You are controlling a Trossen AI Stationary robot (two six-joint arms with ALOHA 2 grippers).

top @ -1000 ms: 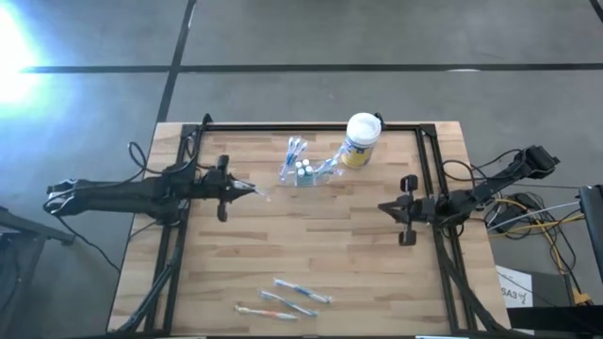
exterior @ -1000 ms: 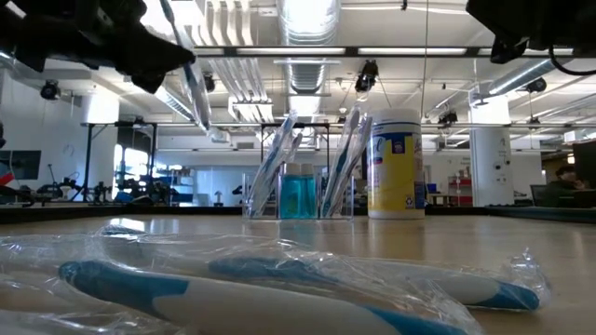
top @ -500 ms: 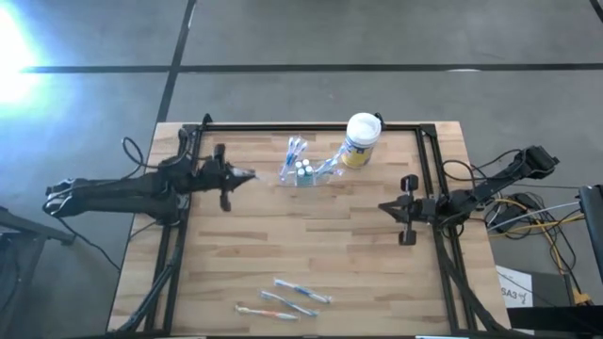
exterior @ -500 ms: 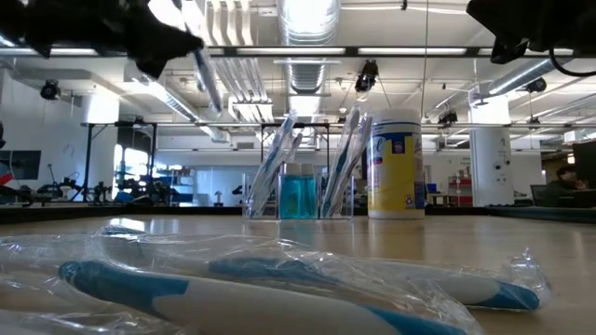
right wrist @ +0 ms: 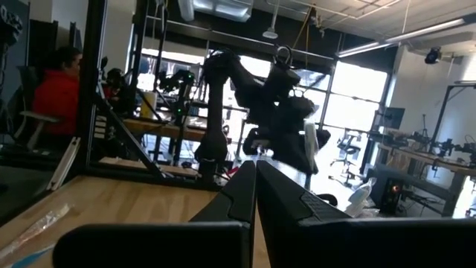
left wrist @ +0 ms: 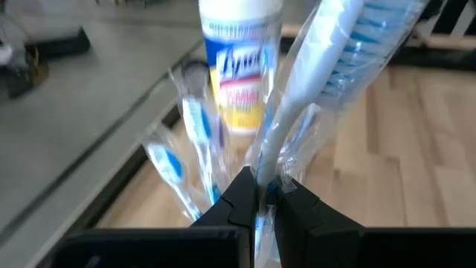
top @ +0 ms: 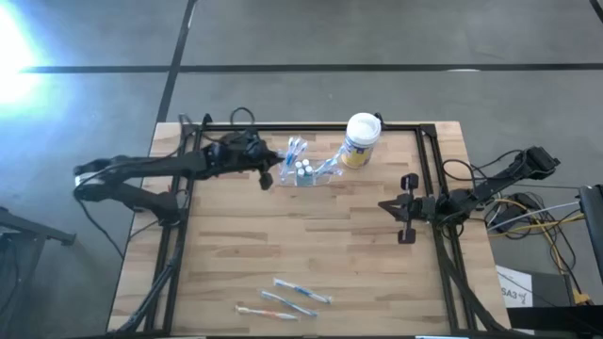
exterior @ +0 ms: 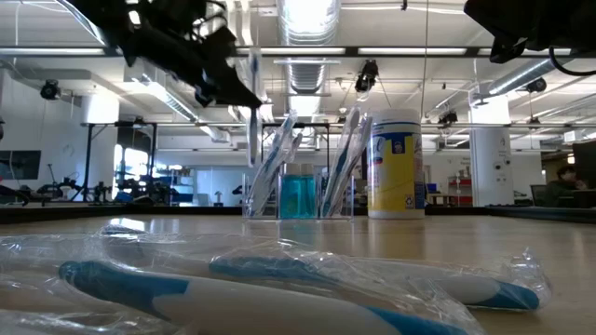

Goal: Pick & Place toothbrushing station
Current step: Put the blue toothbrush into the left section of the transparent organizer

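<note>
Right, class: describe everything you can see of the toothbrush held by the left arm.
The toothbrush is white with blue bristles and sealed in a clear plastic wrapper. The left gripper has its fingers shut on the middle of the brush, so the brush head points away from the wrist. In the low view it hangs in the air just left of the clear toothbrushing station, which already holds other wrapped brushes. Only the fingers touch it.

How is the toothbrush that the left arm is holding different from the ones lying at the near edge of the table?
The wrapped blue-and-white toothbrush is clamped in the left gripper in the air beside the clear plastic holder; the wrapped toothbrushes on the wooden table lie flat, untouched, far from it. All share clear wrapping.
</note>
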